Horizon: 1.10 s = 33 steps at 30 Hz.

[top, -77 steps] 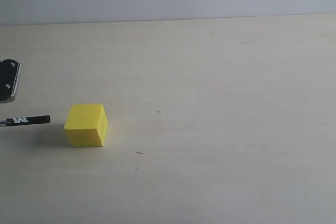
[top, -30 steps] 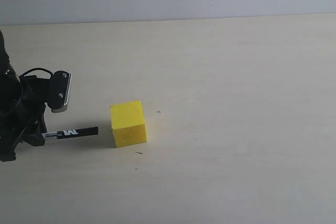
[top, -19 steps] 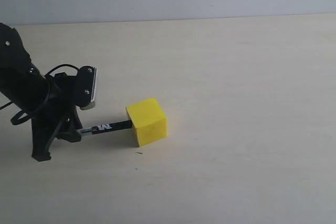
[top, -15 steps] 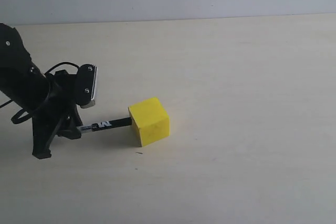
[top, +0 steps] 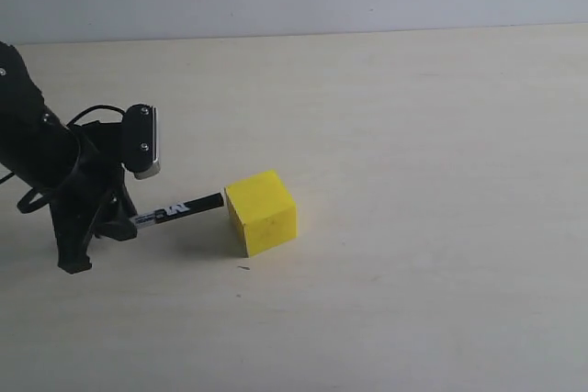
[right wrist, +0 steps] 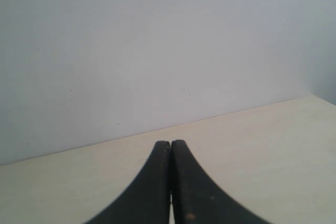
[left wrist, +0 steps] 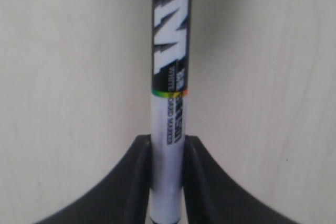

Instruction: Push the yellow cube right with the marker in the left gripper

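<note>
Yellow cube (top: pixel 262 212): matte, solid, sharp-edged. Sat on counter (top: pixel 441 135), nearer left edge than right, yawed w/ one vertical edge turned twd near edge.
Marker (top: pixel 179 208): slim, smooth; black cap + label, white barrel. Long axis run approx left-right, cap end raised slightly, tip just beside cube's left face; contact not resolvable.
Left gripper (top: pixel 127 223): cube lies to its right; fingers clenched on white barrel.
Push to be directed twd right edge.
Right gripper (right wrist: pixel 170 148): fingers pressed together, nothing held.

The marker (left wrist: pixel 169 51) carries a large white "M"; its smaller print is blurred.
</note>
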{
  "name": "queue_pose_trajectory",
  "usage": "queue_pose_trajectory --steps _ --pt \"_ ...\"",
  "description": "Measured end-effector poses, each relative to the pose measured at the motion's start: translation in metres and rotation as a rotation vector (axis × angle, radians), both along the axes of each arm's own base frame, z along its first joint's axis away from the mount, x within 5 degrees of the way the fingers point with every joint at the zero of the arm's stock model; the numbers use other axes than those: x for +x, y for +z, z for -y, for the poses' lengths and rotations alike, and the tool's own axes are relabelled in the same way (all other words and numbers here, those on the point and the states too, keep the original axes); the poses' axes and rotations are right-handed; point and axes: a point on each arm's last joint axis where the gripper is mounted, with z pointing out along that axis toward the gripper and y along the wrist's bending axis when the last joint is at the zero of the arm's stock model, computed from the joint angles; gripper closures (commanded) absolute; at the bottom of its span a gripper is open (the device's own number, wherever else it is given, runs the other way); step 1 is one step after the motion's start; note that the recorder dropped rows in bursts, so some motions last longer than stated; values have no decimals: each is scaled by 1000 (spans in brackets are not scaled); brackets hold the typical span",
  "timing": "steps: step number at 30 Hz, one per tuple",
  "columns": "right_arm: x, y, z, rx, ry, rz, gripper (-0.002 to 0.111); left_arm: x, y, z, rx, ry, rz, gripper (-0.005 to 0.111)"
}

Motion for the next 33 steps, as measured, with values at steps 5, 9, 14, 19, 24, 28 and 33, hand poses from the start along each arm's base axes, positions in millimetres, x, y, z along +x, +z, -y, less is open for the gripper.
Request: queue_pose_trajectory --steps 5,9,14,19,24,28,33 --pt "0 0 0 0 0 0 108 0 1 11 -19 -5 45 107" --pt "0 0 0 0 0 0 108 1 1 11 -19 -1 50 107" --pt "0 0 0 0 0 0 108 3 0 -4 43 -4 34 107" --pt "0 0 0 0 0 0 108 6 3 10 -25 40 85 107" --pt "0 0 0 0 0 0 108 10 8 14 -25 11 97 107" --pt "0 0 0 0 0 0 108 12 7 -1 26 8 80 107" --pt "0 0 0 0 0 0 108 10 7 7 8 8 82 107"
